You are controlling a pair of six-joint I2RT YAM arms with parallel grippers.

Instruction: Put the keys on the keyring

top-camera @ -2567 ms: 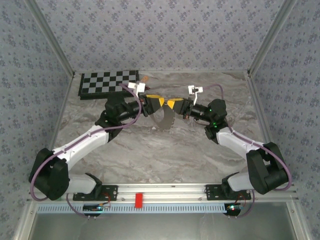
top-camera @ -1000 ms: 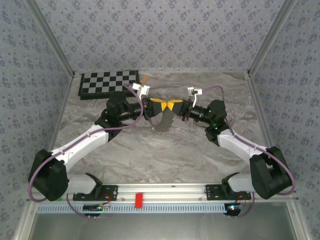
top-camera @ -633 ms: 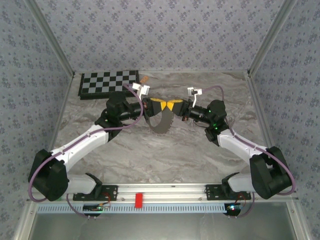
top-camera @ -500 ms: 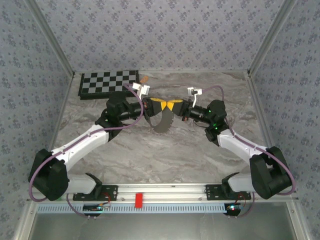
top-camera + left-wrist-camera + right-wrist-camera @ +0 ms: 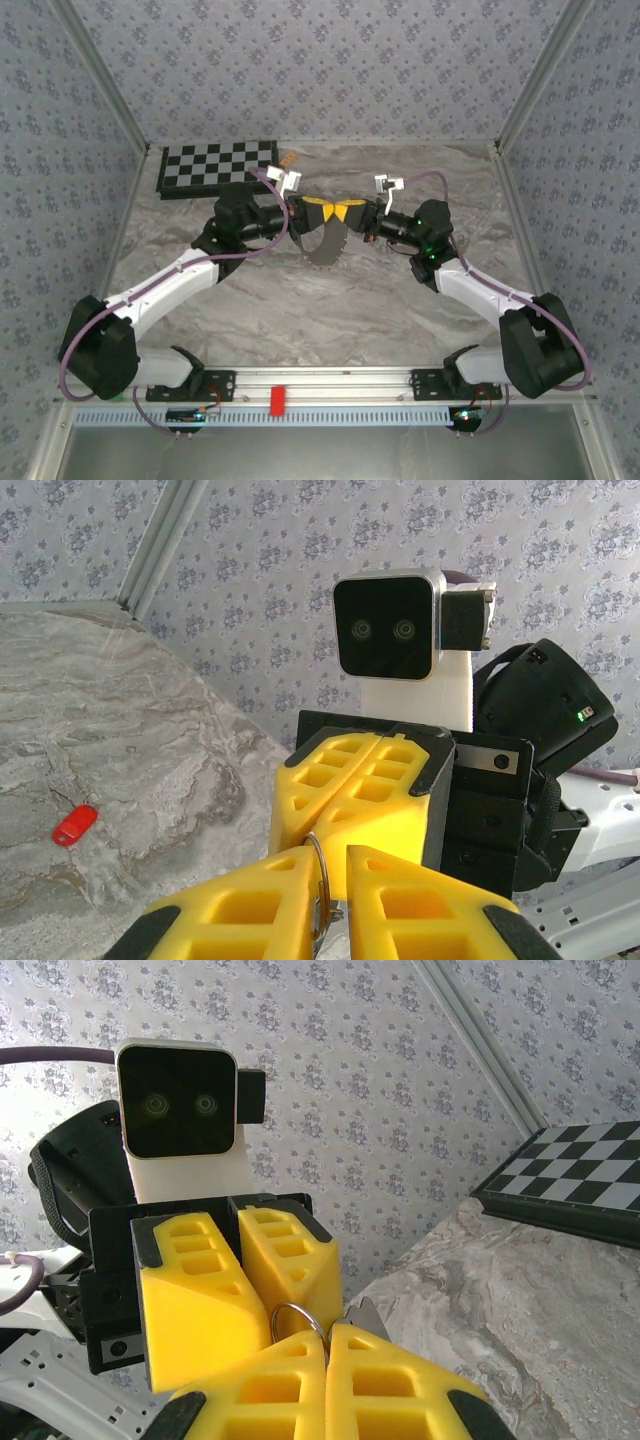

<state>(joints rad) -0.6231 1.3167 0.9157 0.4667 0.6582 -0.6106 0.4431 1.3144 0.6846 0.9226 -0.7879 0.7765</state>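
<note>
- On the rail at the near edge, between the two arm bases, sits a red block [image 5: 277, 399].
- The left arm [image 5: 170, 282] and the right arm [image 5: 478, 288] reach inward over the marbled surface [image 5: 330, 310]. They meet tip to tip above its far half.
- The right end effector [image 5: 326, 1348] has its yellow fingers pressed together, pinching the keyring [image 5: 296, 1306]. The thin loop stands up out of the seam at the fingertips.
- The left end effector [image 5: 335, 862] faces it nose to nose. Its fingers stand a narrow slit apart, and the free side of the ring sits in that slit against one inner face. Whether they clamp the ring cannot be told.
- The keyring hangs in the air between the two end effectors, clear of the surface.
- A key [image 5: 75, 825] tag, red and tiny, lies flat on the surface in the left wrist view. It is well apart from both end effectors and neither touches it.
- Farther back, a checkerboard [image 5: 218, 165] lies at the far left corner of the surface. A small orange-brown piece [image 5: 290, 160] lies just beside its right edge.
- A patterned wall [image 5: 330, 70] closes the scene behind.
</note>
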